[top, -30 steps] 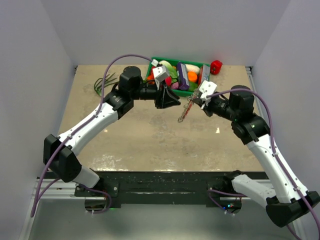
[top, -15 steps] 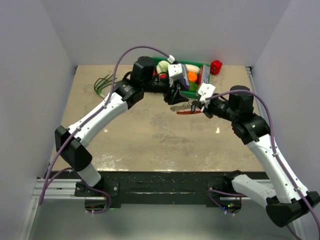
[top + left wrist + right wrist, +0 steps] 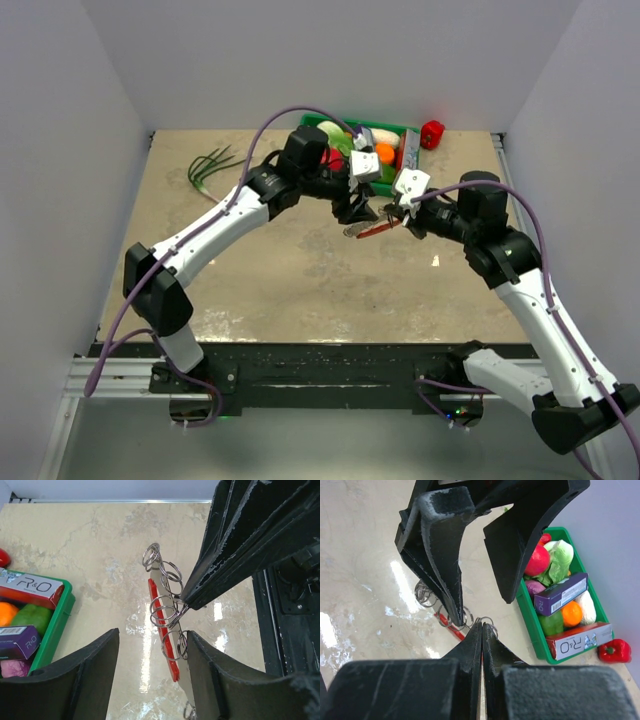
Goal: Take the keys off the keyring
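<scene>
Viewing from above: clamped the keyring (image 3: 365,229) in the shut right end effector (image 3: 393,212), lifted off the tabletop (image 3: 300,270), likely for access.

Via left wrist: spread the left end effector (image 3: 152,635) wide astride rings, red tag (image 3: 172,667) and what looked like keys (image 3: 186,680), gripping nothing.

Via right wrist: pinched one ring between pressed fingers (image 3: 475,645).

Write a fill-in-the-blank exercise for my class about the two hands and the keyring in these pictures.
1. The right hand is pinched ___ on the thin silvery metal keyring.
2. The left hand is ___, with one finger on each side of the keyring.
3. The curved plastic tag on the keyring is coloured ___.
Missing words: shut, open, red.
</scene>
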Tool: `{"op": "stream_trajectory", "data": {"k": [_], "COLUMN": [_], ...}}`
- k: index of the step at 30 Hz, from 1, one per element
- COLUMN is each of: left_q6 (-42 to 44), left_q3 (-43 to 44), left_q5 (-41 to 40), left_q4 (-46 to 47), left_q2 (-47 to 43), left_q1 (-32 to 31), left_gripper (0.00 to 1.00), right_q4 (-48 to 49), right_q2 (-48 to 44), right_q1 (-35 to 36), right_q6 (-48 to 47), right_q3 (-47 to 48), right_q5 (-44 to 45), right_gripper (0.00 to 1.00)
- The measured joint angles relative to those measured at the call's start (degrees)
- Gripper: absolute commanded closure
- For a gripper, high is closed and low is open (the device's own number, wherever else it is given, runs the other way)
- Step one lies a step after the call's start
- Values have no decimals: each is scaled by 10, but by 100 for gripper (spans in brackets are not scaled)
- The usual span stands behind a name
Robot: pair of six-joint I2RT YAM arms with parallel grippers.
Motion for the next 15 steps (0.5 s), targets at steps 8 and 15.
{"op": "stream_trajectory", "data": {"k": [8, 15], "left_q6": [24, 24], "left_q3": [-28, -28], "left_q5": [23, 48], "left_q4": [22, 30], "left_q2": [-21, -22], "left_q1": [0, -2], "left_gripper": [39, 44], "right_q4": [-5, -4], "right_q2": [0, 0], "right_q1": [1, 1], "right_q6": [0, 0], "right_q3": [0, 0], "right_q5": [-1, -2], "right_gripper": [100, 100]}}
